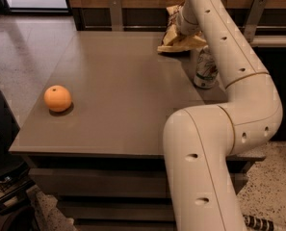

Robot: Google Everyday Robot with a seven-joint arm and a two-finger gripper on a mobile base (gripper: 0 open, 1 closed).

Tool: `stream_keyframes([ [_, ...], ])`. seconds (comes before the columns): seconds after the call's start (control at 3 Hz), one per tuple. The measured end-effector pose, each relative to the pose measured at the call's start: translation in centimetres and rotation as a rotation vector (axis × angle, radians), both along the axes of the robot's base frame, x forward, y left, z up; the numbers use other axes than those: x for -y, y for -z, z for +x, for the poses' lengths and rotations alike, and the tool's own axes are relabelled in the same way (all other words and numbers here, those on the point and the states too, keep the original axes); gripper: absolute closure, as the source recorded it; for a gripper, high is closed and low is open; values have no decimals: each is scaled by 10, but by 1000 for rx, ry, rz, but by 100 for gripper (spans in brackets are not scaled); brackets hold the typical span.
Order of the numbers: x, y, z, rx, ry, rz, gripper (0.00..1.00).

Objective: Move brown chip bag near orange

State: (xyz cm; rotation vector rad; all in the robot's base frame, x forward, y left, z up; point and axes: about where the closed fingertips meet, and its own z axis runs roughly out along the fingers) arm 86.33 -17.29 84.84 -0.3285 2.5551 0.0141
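One gripper (185, 29) sat at the brown chip bag (178, 43) at one o'clock, whether clamped I couldn't tell, seemingly grasping; next the bag needed carrying toward the orange (58, 98) at eight o'clock.

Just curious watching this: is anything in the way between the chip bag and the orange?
Nothing visible does. The brown chip bag lies at the far edge of the table, at the gripper; the orange sits front left, only bare surface between. The can stands right of that path.

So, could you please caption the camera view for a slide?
Robot hand at the brown chip bag at the table's far edge; orange sits apart near the front.
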Motion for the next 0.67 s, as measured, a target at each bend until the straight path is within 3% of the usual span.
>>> stream_keyframes([
  [0.67, 3, -46, -4, 61, -4, -67, 100],
])
